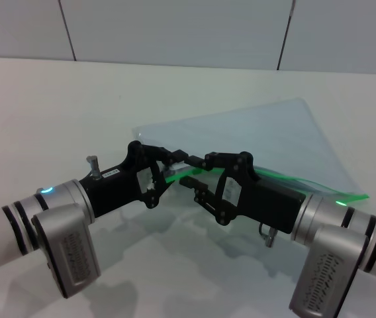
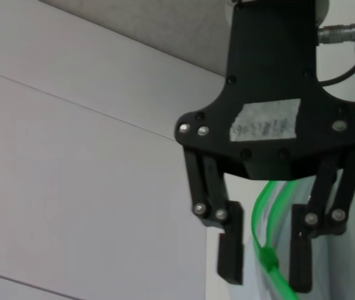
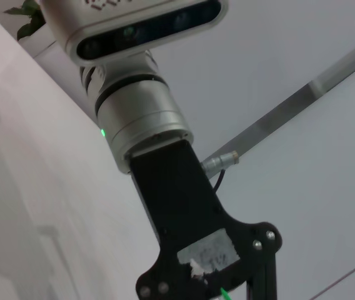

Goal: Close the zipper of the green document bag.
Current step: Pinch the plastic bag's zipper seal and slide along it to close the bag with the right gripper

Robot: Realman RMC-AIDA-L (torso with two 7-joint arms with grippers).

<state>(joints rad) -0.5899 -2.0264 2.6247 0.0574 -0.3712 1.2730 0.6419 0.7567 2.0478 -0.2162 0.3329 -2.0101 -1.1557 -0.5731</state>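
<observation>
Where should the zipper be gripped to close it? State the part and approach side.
Likely the small slider tab, the only raised bit on the thin zipper along the green document bag's near edge. Come from that edge, one finger per flat face: the open right gripper straddles the strip so, the left gripper beside it.

The green document bag looks like clear glossy plastic with a bright green plastic zipper, lying on a smooth matt white worktop.
</observation>
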